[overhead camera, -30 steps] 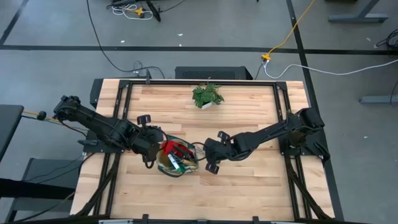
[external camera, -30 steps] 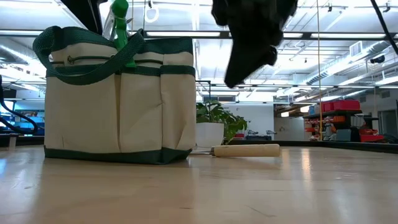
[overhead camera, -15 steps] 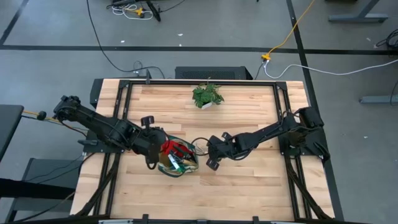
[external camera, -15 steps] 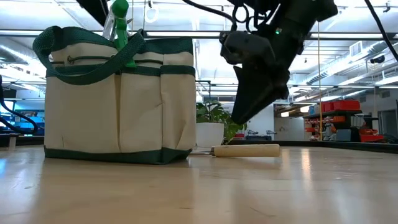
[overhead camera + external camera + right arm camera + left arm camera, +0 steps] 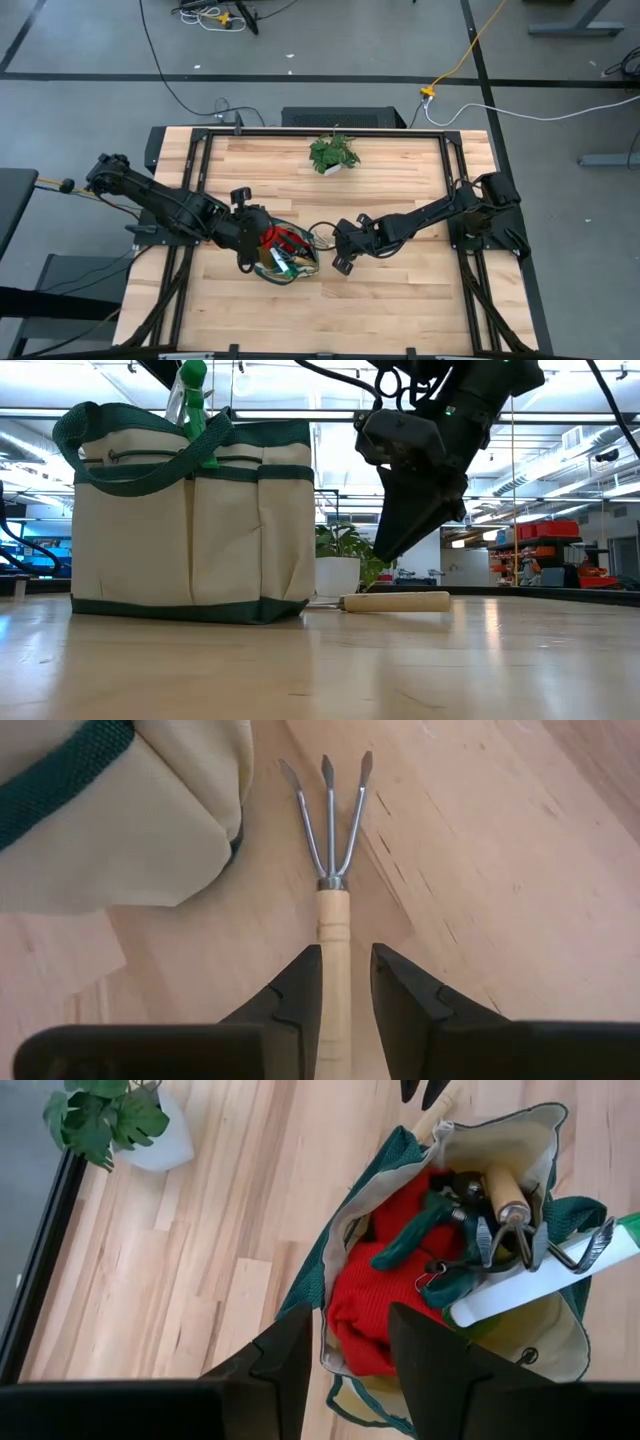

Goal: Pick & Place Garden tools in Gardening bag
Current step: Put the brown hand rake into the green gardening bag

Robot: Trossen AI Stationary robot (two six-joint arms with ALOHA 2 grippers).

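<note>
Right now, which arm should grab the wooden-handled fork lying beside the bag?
The right. Its gripper is open, fingers above the fork's handle on the table. The left gripper is open over the bag, which holds the gloves.

Both arms are dark and jointed, with black cables looping at the wrists and thick, wedge-shaped black fingers (image 5: 300, 995).

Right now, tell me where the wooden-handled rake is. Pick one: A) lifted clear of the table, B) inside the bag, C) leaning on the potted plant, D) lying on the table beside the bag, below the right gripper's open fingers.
D: the wooden-handled rake lies flat on the table next to the bag, with the right gripper open and its fingers above the handle.
</note>
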